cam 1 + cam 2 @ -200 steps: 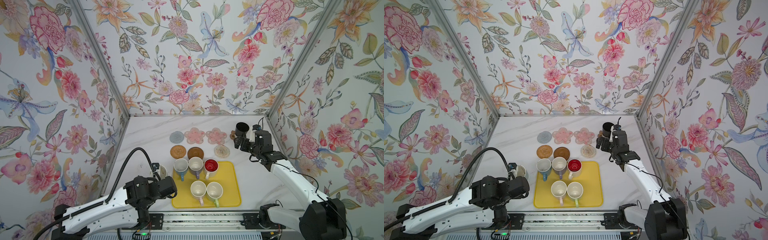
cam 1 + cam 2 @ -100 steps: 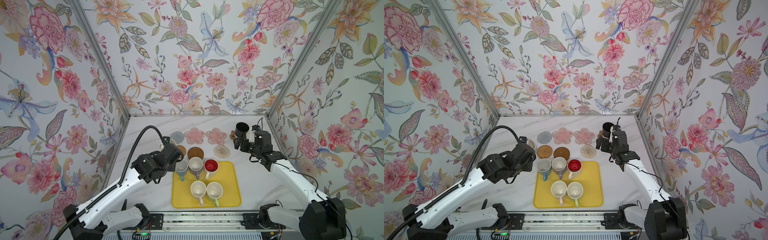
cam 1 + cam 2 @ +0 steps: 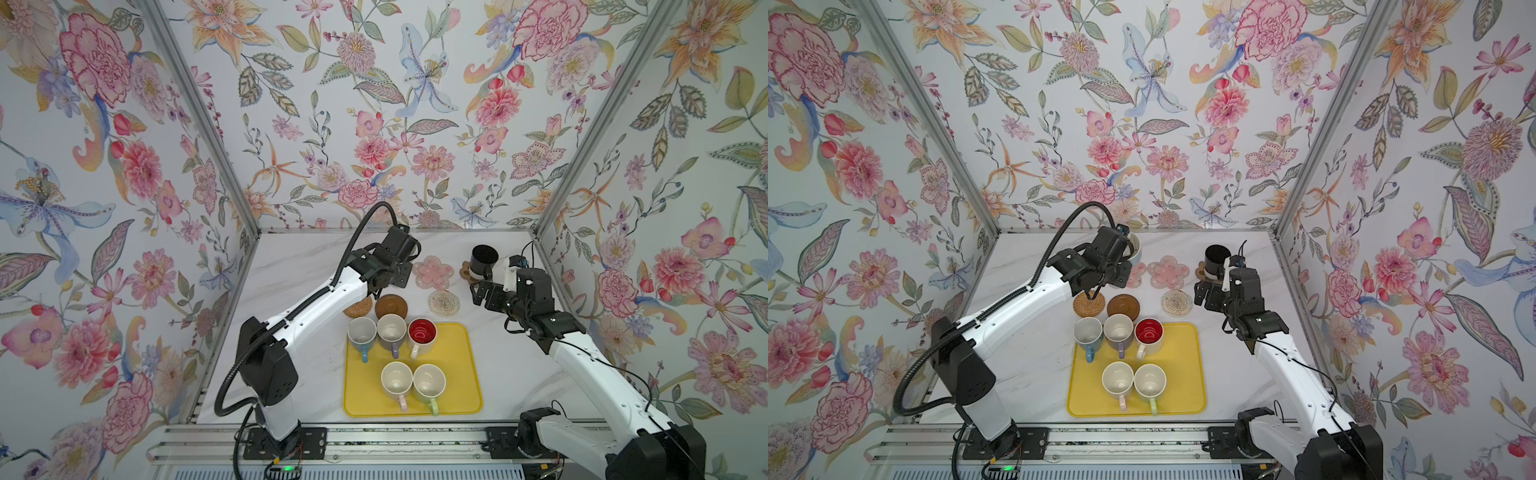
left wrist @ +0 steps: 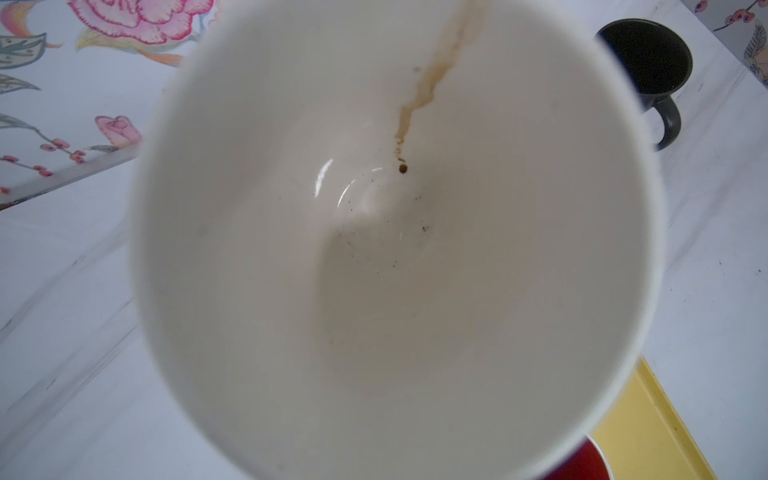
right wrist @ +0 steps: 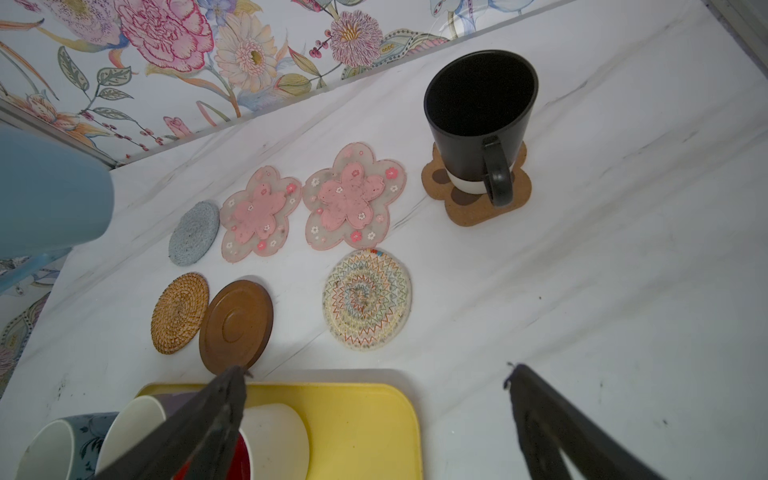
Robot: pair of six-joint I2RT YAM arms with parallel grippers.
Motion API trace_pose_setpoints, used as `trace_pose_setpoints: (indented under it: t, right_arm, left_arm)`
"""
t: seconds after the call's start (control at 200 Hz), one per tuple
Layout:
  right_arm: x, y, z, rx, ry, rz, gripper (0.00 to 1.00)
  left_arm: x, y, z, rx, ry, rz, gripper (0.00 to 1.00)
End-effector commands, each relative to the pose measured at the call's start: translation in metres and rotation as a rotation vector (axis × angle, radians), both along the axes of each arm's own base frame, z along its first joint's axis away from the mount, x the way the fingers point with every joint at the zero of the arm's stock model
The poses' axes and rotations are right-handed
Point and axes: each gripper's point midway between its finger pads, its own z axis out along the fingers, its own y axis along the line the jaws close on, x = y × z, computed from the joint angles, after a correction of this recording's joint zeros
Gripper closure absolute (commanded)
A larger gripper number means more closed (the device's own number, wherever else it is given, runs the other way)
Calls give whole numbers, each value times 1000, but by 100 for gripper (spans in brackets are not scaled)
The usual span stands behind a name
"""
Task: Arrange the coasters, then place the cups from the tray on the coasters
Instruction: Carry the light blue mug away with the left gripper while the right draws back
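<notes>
My left gripper (image 3: 1124, 255) is shut on a blue cup (image 5: 50, 195), whose white inside fills the left wrist view, and holds it over the back row of coasters. The left of two pink flowers lies below it, beside the grey-blue knit coaster. A black cup (image 3: 484, 259) stands on the brown paw coaster (image 5: 469, 203). Rattan (image 3: 358, 307), wooden disc (image 3: 391, 306) and rope spiral (image 3: 444, 302) coasters are bare. Several cups stand on the yellow tray (image 3: 461, 374). My right gripper (image 3: 478, 291) hangs open near the black cup.
Flowered walls close the marble table on the back, left and right. The tray cups stand in two rows: blue (image 3: 362, 334), lilac (image 3: 391, 330) and red-inside (image 3: 422, 332) behind, pale pink (image 3: 397, 380) and pale green (image 3: 429, 381) in front.
My left arm has swung from the front left of the table to the back coaster row, carrying the blue cup. The right arm has drawn back slightly.
</notes>
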Motion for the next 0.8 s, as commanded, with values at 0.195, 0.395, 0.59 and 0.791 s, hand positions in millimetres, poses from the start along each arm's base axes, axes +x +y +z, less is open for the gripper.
trace_pose_setpoints:
  t: [0.195, 0.395, 0.59, 0.791]
  right_arm:
    - [-31, -5, -17, -16, 59, 12, 1]
    - [-47, -9, -26, -13, 78, 3, 1]
    - [-60, -6, -33, 35, 96, 8, 1]
    - [-73, -8, -42, 45, 113, 2, 1]
  left_arm:
    - [57, -53, 11, -85, -51, -75, 100]
    - [76, -65, -14, -67, -12, -75, 100]
    - [87, -78, -39, -63, 29, -75, 100]
    - [96, -93, -60, -90, 60, -85, 100]
